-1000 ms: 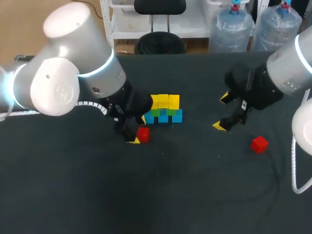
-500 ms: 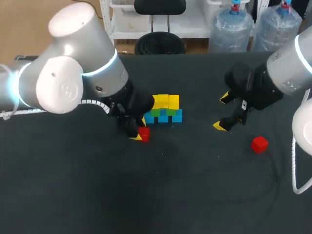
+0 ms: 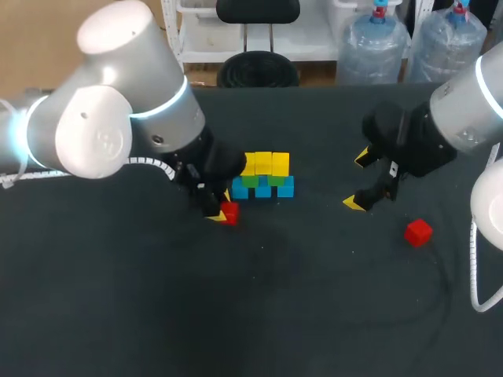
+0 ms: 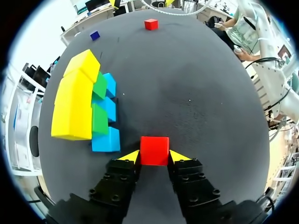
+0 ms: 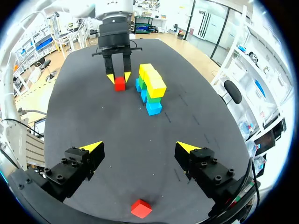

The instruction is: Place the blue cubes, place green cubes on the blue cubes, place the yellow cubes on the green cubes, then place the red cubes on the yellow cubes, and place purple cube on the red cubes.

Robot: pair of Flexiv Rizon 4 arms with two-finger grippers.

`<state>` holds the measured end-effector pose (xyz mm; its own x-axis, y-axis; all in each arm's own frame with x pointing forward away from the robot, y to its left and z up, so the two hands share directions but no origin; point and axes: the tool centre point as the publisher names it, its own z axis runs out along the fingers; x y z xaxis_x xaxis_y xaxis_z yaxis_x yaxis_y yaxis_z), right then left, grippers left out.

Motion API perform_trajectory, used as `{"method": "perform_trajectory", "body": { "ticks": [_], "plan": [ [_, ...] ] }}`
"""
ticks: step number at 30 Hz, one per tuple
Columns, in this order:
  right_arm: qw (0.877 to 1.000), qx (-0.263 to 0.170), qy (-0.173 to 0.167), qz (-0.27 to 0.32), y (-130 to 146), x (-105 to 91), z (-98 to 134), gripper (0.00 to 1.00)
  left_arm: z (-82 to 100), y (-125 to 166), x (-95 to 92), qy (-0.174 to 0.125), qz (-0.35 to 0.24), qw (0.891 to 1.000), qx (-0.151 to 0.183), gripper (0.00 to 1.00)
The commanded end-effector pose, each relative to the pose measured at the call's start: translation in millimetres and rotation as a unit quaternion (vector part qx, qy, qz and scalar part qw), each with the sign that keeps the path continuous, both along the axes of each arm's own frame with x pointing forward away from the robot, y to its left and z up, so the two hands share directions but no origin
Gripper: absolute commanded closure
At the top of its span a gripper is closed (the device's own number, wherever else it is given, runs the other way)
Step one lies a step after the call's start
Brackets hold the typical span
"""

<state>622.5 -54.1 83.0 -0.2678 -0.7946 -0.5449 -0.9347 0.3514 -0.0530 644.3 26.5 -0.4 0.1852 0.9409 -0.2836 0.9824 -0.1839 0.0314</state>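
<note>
Your left gripper [image 4: 154,157] clamps the red cube [image 4: 154,148] between its yellow tips.
Smooth, square-edged, it is just beside the blue-green-yellow stack [image 4: 81,100]; your right gripper [image 5: 140,148] hangs spread wide.

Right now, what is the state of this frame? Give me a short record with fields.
stack: blue row at the bottom, green above, yellow on top
left hand: shut on a red cube, beside the stack
right hand: open, empty, above the table
second red cube: loose on the table, near the right hand
red layer: not yet placed
</note>
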Motion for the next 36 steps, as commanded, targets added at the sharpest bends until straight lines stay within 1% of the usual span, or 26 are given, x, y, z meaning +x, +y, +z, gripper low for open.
{"method": "perform_trajectory", "body": {
  "ticks": [1, 3, 5, 8, 10, 15, 17, 19, 23, 27, 31, 36],
  "plan": [
    [1.0, 0.0, -0.001, -0.001, 0.0, -0.7, -0.4, 0.0, 12.5, 10.1, -10.5, -0.004, 0.014, 1.0, 0.006, 1.0],
    [1.0, 0.0, -0.001, -0.001, 0.0, -0.7, -0.4, 0.0, 17.8, 14.9, -12.7, -0.004, 0.029, 1.0, 0.01, 1.0],
    [1.0, 0.0, -0.001, -0.001, 0.0, -0.7, -0.4, 0.0, 24.5, 20.1, -14.2, -0.002, 0.05, 0.999, 0.005, 1.0],
    [1.0, 0.0, -0.001, -0.001, 0.0, -0.7, -0.4, 0.0, 37.2, 26.7, -15.4, -0.009, 0.08, 0.997, -0.003, 1.0],
    [1.0, 0.0, -0.001, -0.001, 0.0, -0.7, -0.4, 0.0, 47.5, 30.3, -15.0, -0.014, 0.103, 0.994, -0.012, 1.0],
    [1.0, 0.0, -0.001, -0.001, 0.0, -0.7, -0.4, 0.0, 72.8, 34.4, -12.1, -0.037, 0.14, 0.989, -0.009, 1.0],
    [1.0, 0.0, -0.001, -0.001, 0.0, -0.7, -0.4, 0.0, 85.0, 34.3, -11.6, -0.048, 0.144, 0.988, -0.01, 1.0],
    [1.0, 0.0, -0.001, -0.001, 0.0, -0.7, -0.4, 0.0, 94.0, 34.2, -9.5, -0.053, 0.15, 0.987, -0.002, 1.0],
    [1.0, 0.0, -0.001, -0.001, 0.0, -0.7, -0.4, 0.0, 110.1, 31.4, -6.8, -0.061, 0.146, 0.987, 0.0, 1.0],
    [1.0, 0.0, -0.001, -0.001, 0.0, -0.7, -0.4, 0.0, 117.6, 25.4, -4.1, -0.058, 0.136, 0.989, 0.008, 1.0],
    [1.0, 0.0, -0.001, -0.001, 0.0, -0.7, -0.4, 0.0, 121.7, 18.1, -1.1, -0.055, 0.131, 0.99, 0.007, 1.0],
    [1.0, 0.0, -0.001, -0.001, 0.0, -0.7, -0.4, 0.0, 128.2, 9.1, 7.4, -0.054, 0.133, 0.99, 0.001, 1.0]
  ]
}}
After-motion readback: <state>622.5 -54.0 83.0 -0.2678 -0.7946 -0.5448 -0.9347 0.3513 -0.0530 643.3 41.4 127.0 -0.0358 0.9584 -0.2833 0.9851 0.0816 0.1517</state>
